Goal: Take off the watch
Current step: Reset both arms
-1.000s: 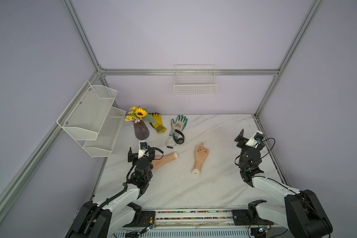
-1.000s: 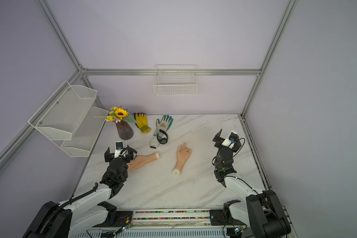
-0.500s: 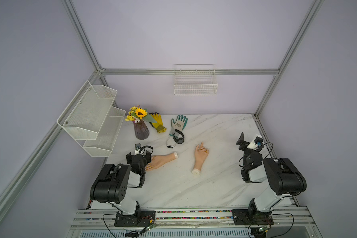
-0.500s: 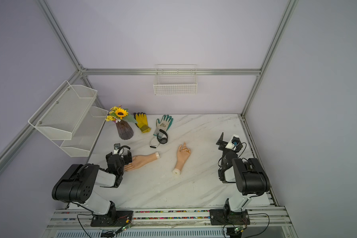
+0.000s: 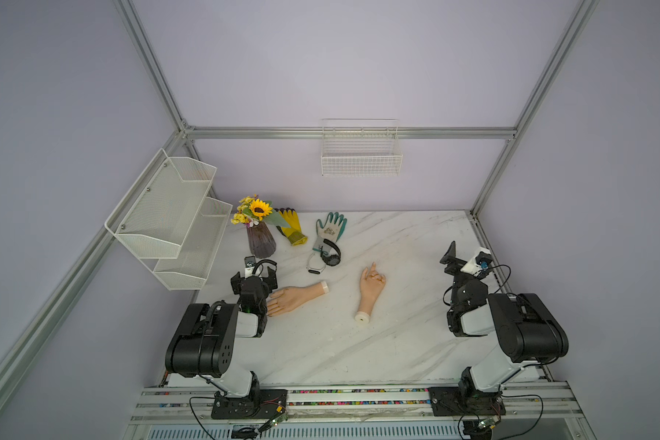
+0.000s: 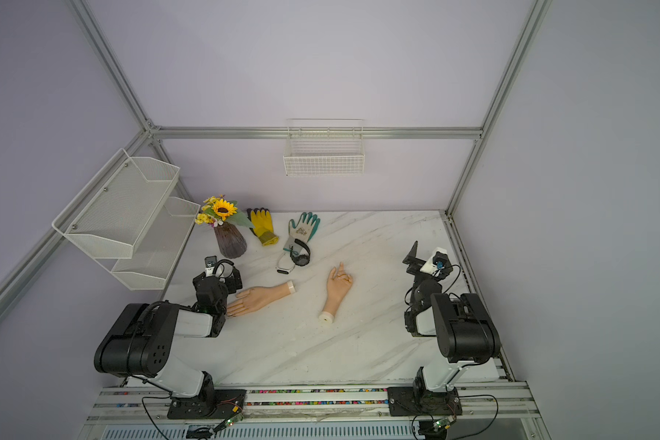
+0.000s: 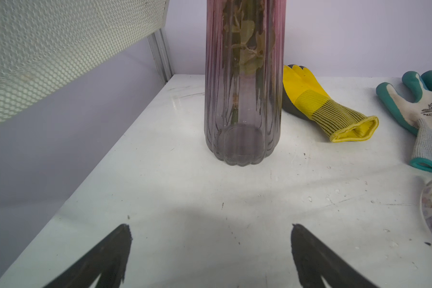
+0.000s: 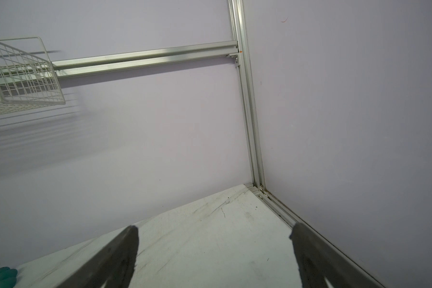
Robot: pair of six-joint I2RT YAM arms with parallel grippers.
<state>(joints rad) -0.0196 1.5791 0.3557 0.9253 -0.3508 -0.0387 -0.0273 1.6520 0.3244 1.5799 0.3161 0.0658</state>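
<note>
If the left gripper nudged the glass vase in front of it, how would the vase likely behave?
The vase is tall and narrow and carries flowers at the top, so a high push would probably tip it. Its ribbed glass looks rigid and smooth, so it is likely slippery to grip and breakable. Pushed low, it may slide on the glossy table.

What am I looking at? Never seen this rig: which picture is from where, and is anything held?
Two robot arms, left and right, stand at the near edge of a marble table. The two wide pictures look down from overhead; the close ones come from a camera on each wrist. On the table are a flat mannequin hand, a curled mannequin hand, a black watch and a white band beside a grey-green glove, a yellow glove, and a vase of flowers. Left fingers and right fingers are open, holding nothing.
</note>
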